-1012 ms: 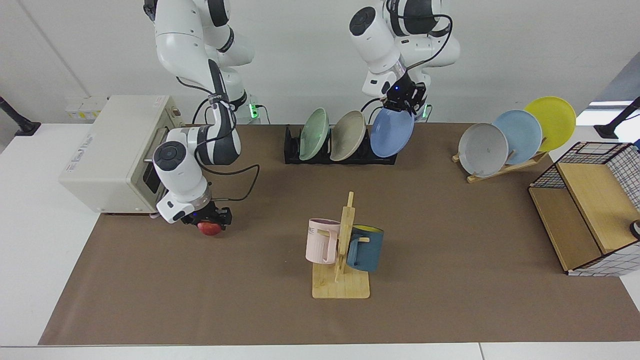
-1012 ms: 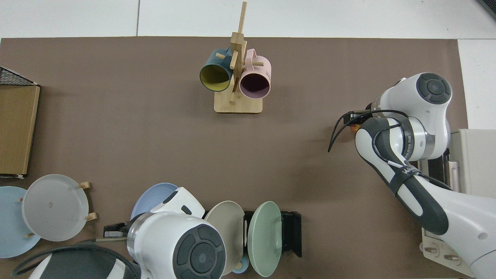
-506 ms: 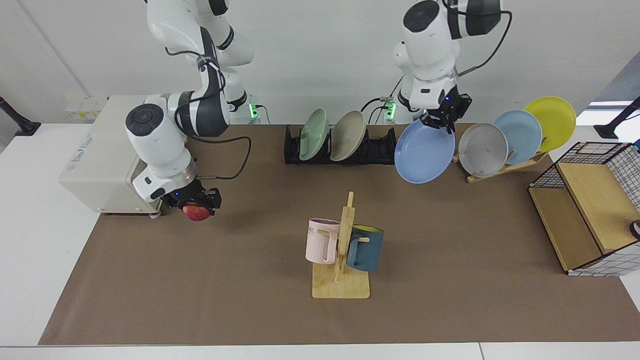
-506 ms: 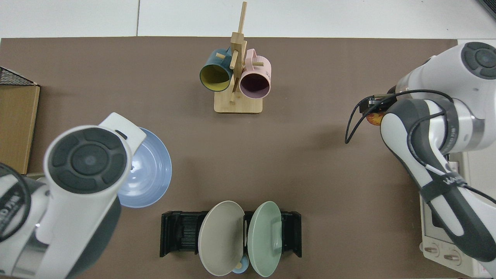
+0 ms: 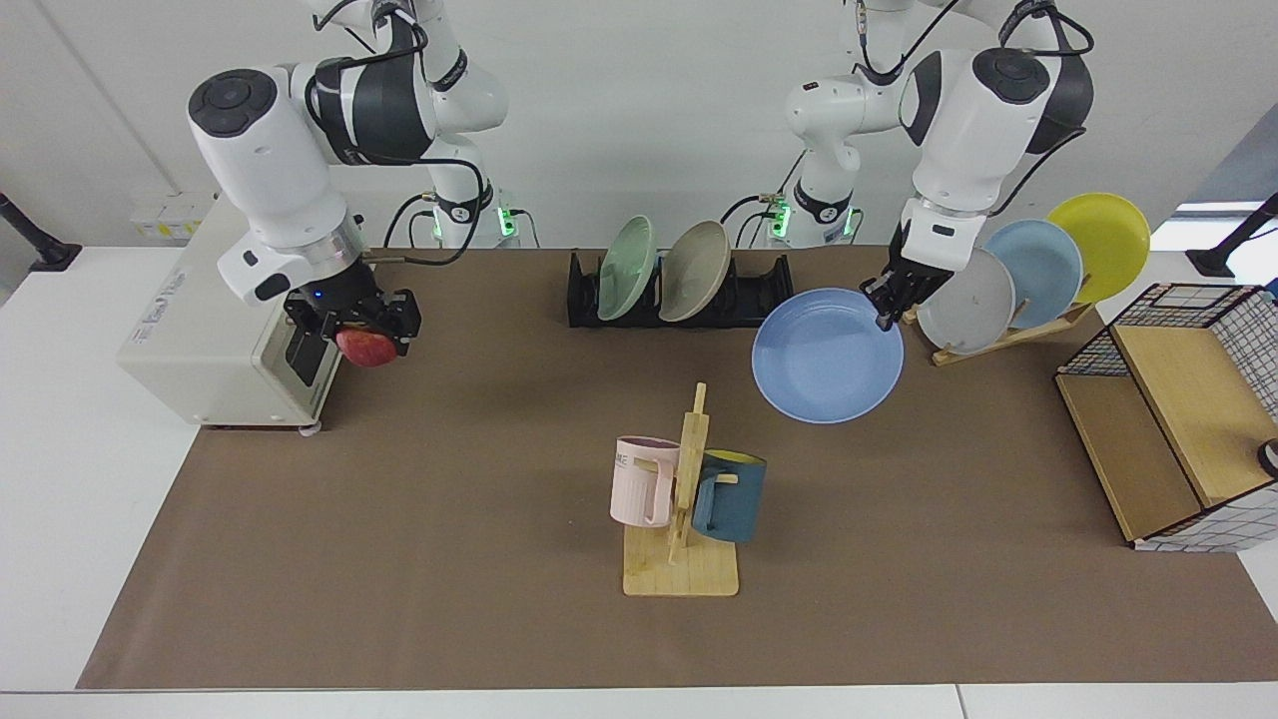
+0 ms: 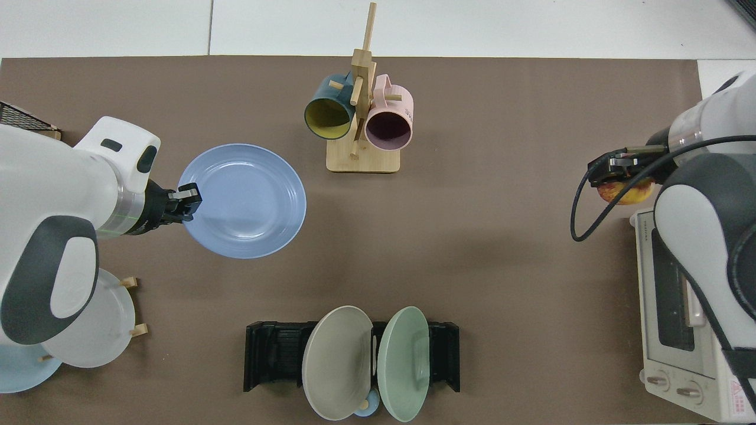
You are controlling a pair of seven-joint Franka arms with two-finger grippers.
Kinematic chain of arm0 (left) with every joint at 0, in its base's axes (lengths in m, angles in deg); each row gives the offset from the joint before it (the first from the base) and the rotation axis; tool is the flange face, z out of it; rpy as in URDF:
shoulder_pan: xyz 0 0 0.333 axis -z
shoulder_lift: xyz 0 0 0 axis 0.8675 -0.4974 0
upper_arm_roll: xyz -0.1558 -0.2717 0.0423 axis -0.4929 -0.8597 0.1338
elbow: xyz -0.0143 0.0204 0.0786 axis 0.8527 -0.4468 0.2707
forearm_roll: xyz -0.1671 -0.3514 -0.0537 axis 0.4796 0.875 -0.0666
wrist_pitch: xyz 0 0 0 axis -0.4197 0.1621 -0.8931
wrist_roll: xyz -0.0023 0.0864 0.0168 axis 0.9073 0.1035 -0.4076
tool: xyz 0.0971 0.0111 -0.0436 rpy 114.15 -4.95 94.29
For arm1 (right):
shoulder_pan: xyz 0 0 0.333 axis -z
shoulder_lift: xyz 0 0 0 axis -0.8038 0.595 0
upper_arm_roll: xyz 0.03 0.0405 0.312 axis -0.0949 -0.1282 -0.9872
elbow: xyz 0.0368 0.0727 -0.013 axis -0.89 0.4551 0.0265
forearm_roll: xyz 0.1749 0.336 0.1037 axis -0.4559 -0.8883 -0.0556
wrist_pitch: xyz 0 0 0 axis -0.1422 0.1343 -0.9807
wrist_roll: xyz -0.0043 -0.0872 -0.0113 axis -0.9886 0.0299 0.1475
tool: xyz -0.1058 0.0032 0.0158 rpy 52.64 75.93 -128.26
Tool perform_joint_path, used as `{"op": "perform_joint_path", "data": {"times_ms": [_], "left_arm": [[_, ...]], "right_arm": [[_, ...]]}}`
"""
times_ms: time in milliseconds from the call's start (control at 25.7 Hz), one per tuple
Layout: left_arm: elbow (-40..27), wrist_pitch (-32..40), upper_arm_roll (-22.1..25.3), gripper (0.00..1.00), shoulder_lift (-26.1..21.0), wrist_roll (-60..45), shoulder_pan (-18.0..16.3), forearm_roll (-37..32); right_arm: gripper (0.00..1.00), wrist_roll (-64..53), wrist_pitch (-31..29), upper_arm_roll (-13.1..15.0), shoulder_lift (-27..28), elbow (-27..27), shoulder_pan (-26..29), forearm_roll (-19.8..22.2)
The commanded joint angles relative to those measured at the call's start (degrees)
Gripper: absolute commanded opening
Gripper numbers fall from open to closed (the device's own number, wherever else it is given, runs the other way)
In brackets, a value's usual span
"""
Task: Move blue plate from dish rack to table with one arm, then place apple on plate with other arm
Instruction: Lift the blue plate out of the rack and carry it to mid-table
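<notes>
My left gripper (image 5: 885,312) (image 6: 188,200) is shut on the rim of the blue plate (image 5: 827,355) (image 6: 242,200), which hangs nearly level above the brown mat of the table (image 5: 449,559), in front of the black dish rack (image 5: 754,300) (image 6: 269,354). A green and a beige plate still stand in that rack. My right gripper (image 5: 361,322) (image 6: 620,177) is shut on the red apple (image 5: 365,347) (image 6: 625,192), held in the air beside the toaster oven.
A wooden mug tree (image 5: 684,499) with a pink and a dark blue mug stands mid-table. A wooden stand (image 5: 1008,335) holds grey, sky-blue and yellow plates. A toaster oven (image 5: 215,310) sits at one end, a wire-and-wood shelf (image 5: 1168,429) at the other.
The left arm has carried the blue plate out of the rack, forward over the mat, and tipped it nearly flat. The right arm has lifted the apple higher off the table.
</notes>
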Motion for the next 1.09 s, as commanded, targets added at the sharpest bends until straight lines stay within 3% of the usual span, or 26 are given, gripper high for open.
{"op": "perform_joint_path", "data": {"times_ms": [0,311,506,740,1051], "left_arm": [[-2.09,-7.50,-1.09,0.00,-4.65,1.02,1.83,4.94],[-5.86,-17.52,-1.17,0.00,-10.72,1.46,8.60,7.14],[-10.70,-22.63,-1.44,0.00,-10.63,1.63,10.02,7.76],[-13.25,-23.34,-1.70,0.00,-10.37,1.63,12.21,8.11],[-17.04,-25.97,-4.16,0.00,-9.75,0.67,12.39,8.37]], "right_arm": [[0.00,0.50,-1.24,-0.47,-4.16,6.74,0.58,-0.28],[0.00,0.24,-1.42,-0.47,-4.43,7.27,0.58,-0.28],[0.00,0.06,-1.77,-0.39,-4.51,7.62,0.75,-0.37],[0.00,-0.12,-2.56,-0.47,-4.51,8.50,0.75,-0.37],[0.00,-0.03,-3.09,-0.47,-4.51,8.85,0.75,-0.37]]}}
